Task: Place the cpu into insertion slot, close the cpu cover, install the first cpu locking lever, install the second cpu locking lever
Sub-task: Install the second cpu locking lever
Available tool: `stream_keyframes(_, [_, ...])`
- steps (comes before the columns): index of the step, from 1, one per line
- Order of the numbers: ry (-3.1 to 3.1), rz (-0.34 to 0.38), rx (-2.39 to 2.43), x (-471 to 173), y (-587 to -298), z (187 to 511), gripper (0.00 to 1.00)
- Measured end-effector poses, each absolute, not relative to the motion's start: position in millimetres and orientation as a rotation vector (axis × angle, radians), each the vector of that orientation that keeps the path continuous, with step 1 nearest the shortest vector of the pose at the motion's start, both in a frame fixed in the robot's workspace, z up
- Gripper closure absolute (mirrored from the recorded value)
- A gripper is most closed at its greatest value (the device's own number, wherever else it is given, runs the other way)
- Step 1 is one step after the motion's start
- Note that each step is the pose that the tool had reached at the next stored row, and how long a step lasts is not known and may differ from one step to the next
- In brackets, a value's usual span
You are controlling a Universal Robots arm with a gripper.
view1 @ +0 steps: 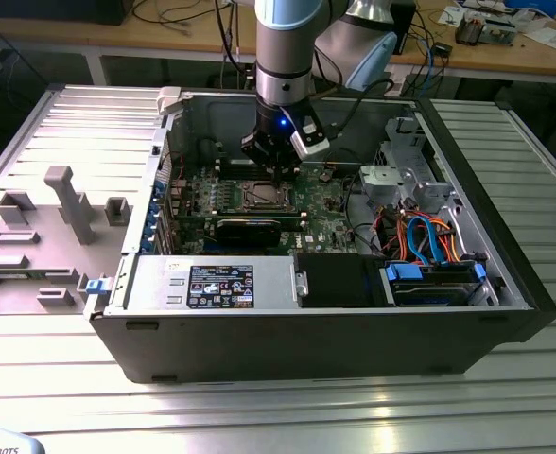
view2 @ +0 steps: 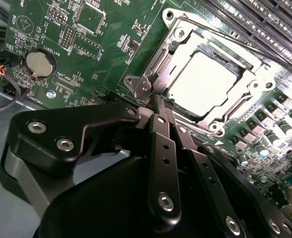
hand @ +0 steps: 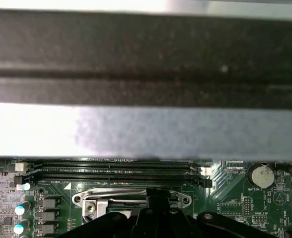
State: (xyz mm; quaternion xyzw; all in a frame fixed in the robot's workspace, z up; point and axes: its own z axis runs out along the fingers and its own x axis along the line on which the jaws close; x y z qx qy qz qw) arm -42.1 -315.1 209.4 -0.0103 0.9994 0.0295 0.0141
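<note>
The cpu (view2: 203, 82) lies flat in the insertion slot (view1: 262, 196), its pale shiny top showing through the window of the cpu cover (view2: 246, 85). The cover's silver frame is down over it. My gripper (view2: 158, 101) has its black fingers pressed together into one narrow tip, holding nothing. That tip sits right at the socket's corner bracket (view2: 145, 87). A thin lever rod (view2: 235, 43) runs along the socket's far edge. In the exterior view the gripper (view1: 283, 173) reaches down inside the open computer case, just behind the socket. In the first wrist view the gripper (hand: 158, 197) overlaps the socket frame (hand: 91, 201).
Long memory slots (hand: 116, 171) run beside the socket. A coin battery (view2: 39, 63) sits on the green board. A long black expansion card (view1: 250, 227) crosses in front of the socket. The power supply (view1: 212, 279), drive cage with cables (view1: 429, 241) and case walls (view1: 179, 123) close in around it.
</note>
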Motion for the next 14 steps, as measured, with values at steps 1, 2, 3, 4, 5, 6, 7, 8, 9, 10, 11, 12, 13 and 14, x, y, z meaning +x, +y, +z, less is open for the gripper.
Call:
stream_keyframes(1, [3.112, 0.092, -0.032, -42.1, -315.5, 209.4, 0.89])
stream_keyframes(2, [3.112, 0.092, -0.032, -42.1, -315.6, 209.4, 0.89])
stream_keyframes(3, [3.112, 0.092, -0.032, -42.1, -315.7, 209.7, 0.89])
stream_keyframes(4, [3.112, 0.092, -0.032, -42.1, -315.8, 210.3, 0.89])
stream_keyframes(5, [3.112, 0.092, -0.032, -42.1, -315.7, 211.6, 0.89])
stream_keyframes(6, [3.112, 0.092, -0.032, -42.1, -315.7, 212.6, 0.89])
stream_keyframes(7, [3.112, 0.092, -0.032, -42.1, -315.7, 213.8, 0.89])
stream_keyframes(8, [3.112, 0.092, -0.032, -42.1, -315.7, 214.4, 0.89])
stream_keyframes(9, [3.112, 0.092, -0.032, -42.0, -315.8, 214.4, 0.89])
stream_keyframes(10, [3.112, 0.092, -0.032, -42.1, -315.9, 214.4, 0.89])
stream_keyframes(11, [3.112, 0.092, -0.032, -42.1, -316.4, 214.5, 0.89])
stream_keyframes(12, [3.112, 0.092, -0.032, -42.0, -316.8, 214.5, 0.89])
stream_keyframes(13, [3.112, 0.092, -0.032, -42.1, -318.0, 214.5, 0.89])
stream_keyframes(14, [3.112, 0.092, -0.032, -42.1, -318.8, 214.5, 0.89])
